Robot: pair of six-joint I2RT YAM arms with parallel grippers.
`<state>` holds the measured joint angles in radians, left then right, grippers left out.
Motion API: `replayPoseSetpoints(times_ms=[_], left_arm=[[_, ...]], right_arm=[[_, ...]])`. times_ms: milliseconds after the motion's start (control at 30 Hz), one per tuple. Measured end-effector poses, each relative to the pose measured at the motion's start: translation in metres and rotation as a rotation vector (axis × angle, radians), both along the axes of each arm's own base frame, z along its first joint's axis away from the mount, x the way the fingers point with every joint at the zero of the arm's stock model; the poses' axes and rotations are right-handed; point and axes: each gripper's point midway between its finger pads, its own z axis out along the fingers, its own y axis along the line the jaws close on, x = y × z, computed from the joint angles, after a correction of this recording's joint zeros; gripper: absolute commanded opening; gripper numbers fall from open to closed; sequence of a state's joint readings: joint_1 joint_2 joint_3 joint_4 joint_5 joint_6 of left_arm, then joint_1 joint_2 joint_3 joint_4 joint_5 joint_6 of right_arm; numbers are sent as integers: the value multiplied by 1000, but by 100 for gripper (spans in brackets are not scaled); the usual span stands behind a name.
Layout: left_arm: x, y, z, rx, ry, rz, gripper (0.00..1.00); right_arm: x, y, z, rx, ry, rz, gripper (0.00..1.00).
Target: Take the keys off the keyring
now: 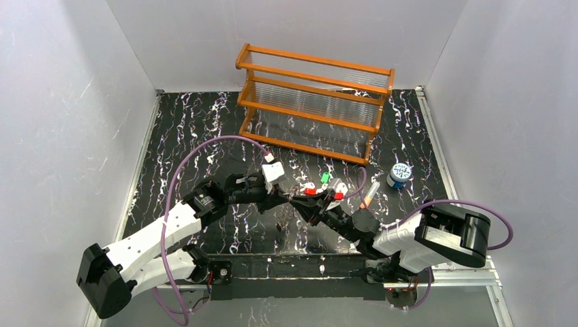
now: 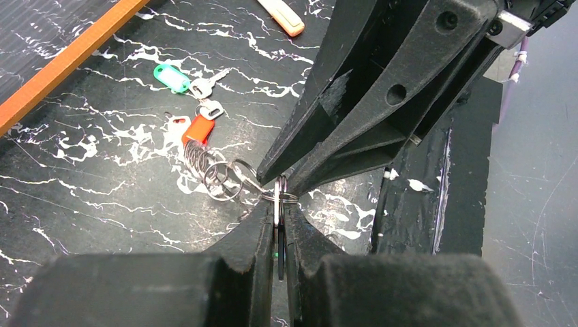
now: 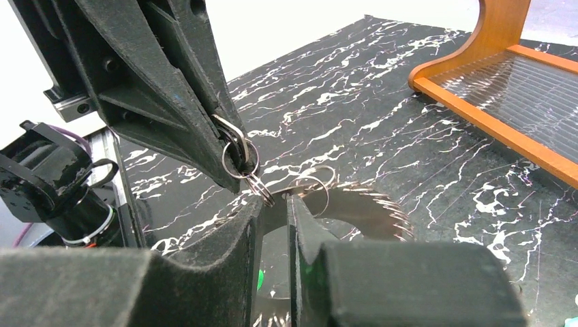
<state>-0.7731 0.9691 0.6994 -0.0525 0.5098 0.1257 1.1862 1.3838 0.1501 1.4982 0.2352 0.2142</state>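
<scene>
- keyring (image 3: 371, 210): loop of coiled silver wire, up off the desk (image 2: 102, 197), well in front of the wooden rack (image 1: 313, 102).
- keys (image 2: 199, 129): red and green plastic heads, short silver blades. They lie flat on the desk, nearer the rack, loose from the keyring.

I have both arms folded, elbows out toward the lower corners of the top view, forearms converging at centre frame. The left gripper (image 1: 281, 198) points right and the right gripper (image 1: 305, 206) points left, tip to tip. Left fingers are pressed tight on a split ring (image 3: 237, 151). Right fingers are part open at the keyring (image 3: 371, 212), with only a narrow gap between them.
</scene>
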Motion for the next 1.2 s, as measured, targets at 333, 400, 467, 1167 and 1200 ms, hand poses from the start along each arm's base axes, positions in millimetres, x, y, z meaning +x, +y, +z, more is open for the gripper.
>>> replayPoseSetpoints(times_ms=[333,400,467,1167,1200], left_arm=[[0,0,1,-5,6,-3,0],[-1,0,1,-6,7,-5,0],[-1,0,1,-6,9,-6,0],[-1,-1,4,-30,34,-7,0],[-1,0,4,-31,35,-4,0]], right_arm=[[3,3,3,6,-4,-10,26],[3,4,4,7,-5,-10,26],[4,4,5,8,-9,-11,24],[8,5,10,-10,-65,-29,1],[8,5,10,-13,-71,-29,1]])
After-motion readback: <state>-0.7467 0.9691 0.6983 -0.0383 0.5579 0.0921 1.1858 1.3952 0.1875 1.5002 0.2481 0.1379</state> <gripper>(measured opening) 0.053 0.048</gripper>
